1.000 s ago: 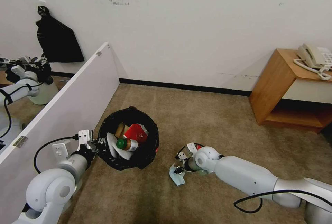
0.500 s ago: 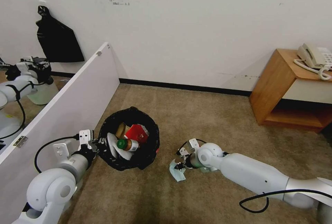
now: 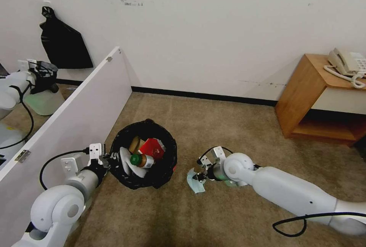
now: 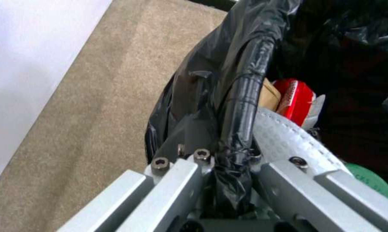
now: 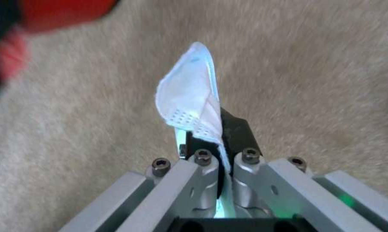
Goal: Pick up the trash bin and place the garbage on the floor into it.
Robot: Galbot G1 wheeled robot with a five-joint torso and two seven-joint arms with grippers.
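The trash bin [image 3: 164, 170], red and lined with a crinkly black bag, sits on the carpet floor [image 3: 228, 125] beside the white panel. My left gripper [image 3: 110, 160] is shut on its left rim [image 4: 239, 106]. Inside lie a red carton [image 3: 152, 147], a brown piece, a green-capped bottle [image 3: 142, 159] and a white slipper [image 4: 288, 141]. To the bin's right my right gripper [image 3: 197, 176] is shut on a light-blue face mask [image 3: 194, 183], which hangs from the fingers just over the carpet. In the right wrist view the mask [image 5: 189, 100] stands up between the shut fingers [image 5: 237, 129].
A white panel [image 3: 76, 117] runs along my left side. A wooden side table [image 3: 309, 90] with a white telephone [image 3: 347, 64] stands at the right wall. A flat black bag [image 3: 63, 43] hangs on the far wall above a pale bucket [image 3: 45, 102]. Open carpet lies ahead.
My right arm has lifted almost straight up with the mask held. The left arm and the bin have stayed put.
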